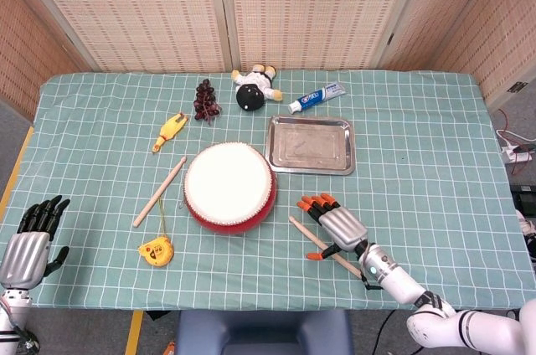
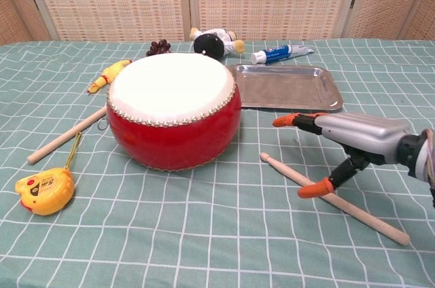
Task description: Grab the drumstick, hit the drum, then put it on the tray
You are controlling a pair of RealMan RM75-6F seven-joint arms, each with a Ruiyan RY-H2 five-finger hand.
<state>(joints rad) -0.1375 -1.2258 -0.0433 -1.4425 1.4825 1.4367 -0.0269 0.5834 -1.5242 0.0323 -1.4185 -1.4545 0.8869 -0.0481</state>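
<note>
The red drum (image 1: 229, 185) (image 2: 173, 108) with its white skin stands mid-table. A wooden drumstick (image 1: 303, 229) (image 2: 292, 172) lies slanted on the cloth to its right, tip toward the drum. My right hand (image 1: 337, 226) (image 2: 357, 137) hovers over the stick's middle, fingers stretched out above it. The thumb points down and touches the stick; nothing is gripped. The steel tray (image 1: 310, 145) (image 2: 285, 87) sits behind the hand with nothing in it. My left hand (image 1: 28, 242) hovers at the near left table edge with its fingers apart, holding nothing.
A second drumstick (image 1: 159, 192) (image 2: 64, 137) lies left of the drum, with a yellow tape measure (image 1: 156, 250) (image 2: 41, 191) near it. A toy chicken (image 1: 168, 131), grapes (image 1: 206, 100), doll (image 1: 256, 87) and toothpaste tube (image 1: 316, 97) lie along the far side.
</note>
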